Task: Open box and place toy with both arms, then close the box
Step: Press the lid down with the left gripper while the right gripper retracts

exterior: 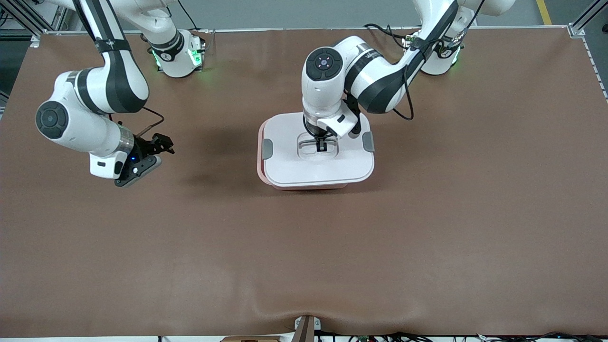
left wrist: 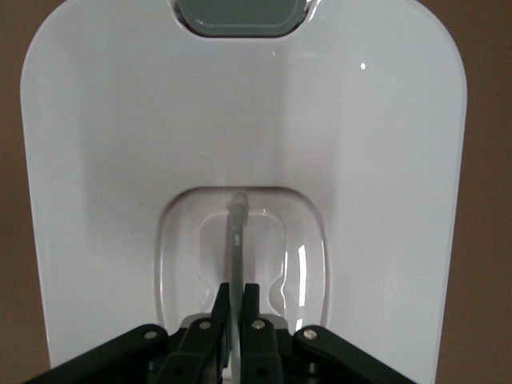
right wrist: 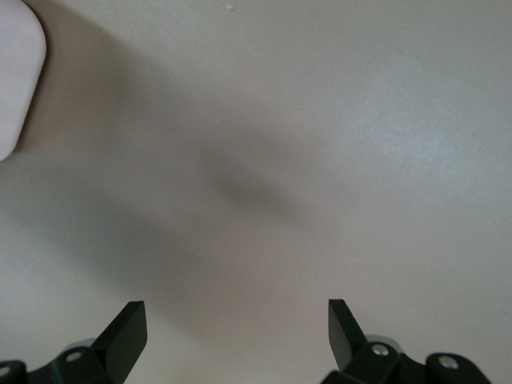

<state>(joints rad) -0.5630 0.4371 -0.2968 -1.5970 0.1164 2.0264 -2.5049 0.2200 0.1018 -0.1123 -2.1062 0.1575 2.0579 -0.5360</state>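
Note:
The box stands mid-table, its white lid (exterior: 316, 168) on the pink body (exterior: 308, 187), with a grey clip at each end (exterior: 267, 148) (exterior: 368, 142). My left gripper (exterior: 321, 146) reaches straight down into the lid's recessed centre. In the left wrist view the gripper (left wrist: 237, 300) is shut on the thin handle (left wrist: 237, 232) of the lid (left wrist: 104, 160). My right gripper (exterior: 159, 145) hangs open and empty over bare table toward the right arm's end. In the right wrist view (right wrist: 237, 320) a corner of the lid (right wrist: 18, 72) shows. The toy is out of view.
The brown table (exterior: 427, 213) spreads wide around the box. A small mount (exterior: 304, 327) sits at the table's edge nearest the front camera. The arms' green-lit bases (exterior: 183, 57) stand along the edge farthest from the front camera.

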